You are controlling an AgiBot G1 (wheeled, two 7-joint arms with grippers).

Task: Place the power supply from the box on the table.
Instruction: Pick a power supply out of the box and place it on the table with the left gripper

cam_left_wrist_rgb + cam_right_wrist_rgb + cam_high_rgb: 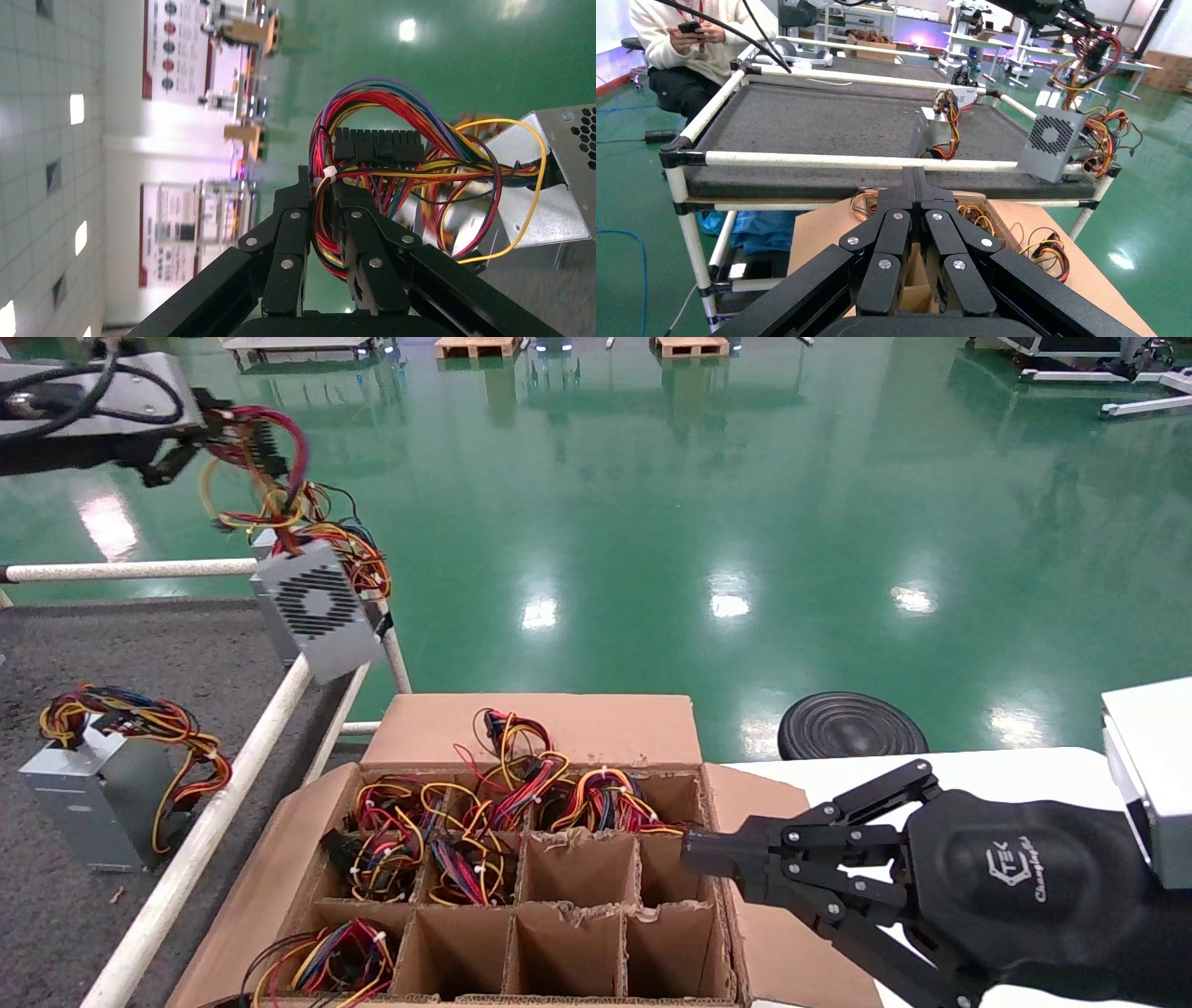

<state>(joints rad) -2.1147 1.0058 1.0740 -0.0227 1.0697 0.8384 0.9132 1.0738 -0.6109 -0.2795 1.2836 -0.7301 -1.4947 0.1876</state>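
Note:
The power supply (312, 607) (1053, 144), a silver-grey box with a round slotted vent, hangs tilted in the air over the corner rail of the table (140, 645) (828, 119). My left gripper (219, 435) (320, 179) is above it, shut on its looped red, yellow and purple wires (365, 119); the metal body (541, 203) dangles below. The box (540, 724) (828, 225) stands in front of me with divider cells, several holding wired units (438, 831). My right gripper (694, 859) (914, 175) hovers shut and empty over the box's right side.
Another grey unit with orange and yellow wires (88, 794) (933, 130) stands on the table. A white rail (214, 812) runs between table and box. A black round stool (850, 727) and a white tabletop (1006, 770) lie to the right. A seated person (687, 49) is beside the table.

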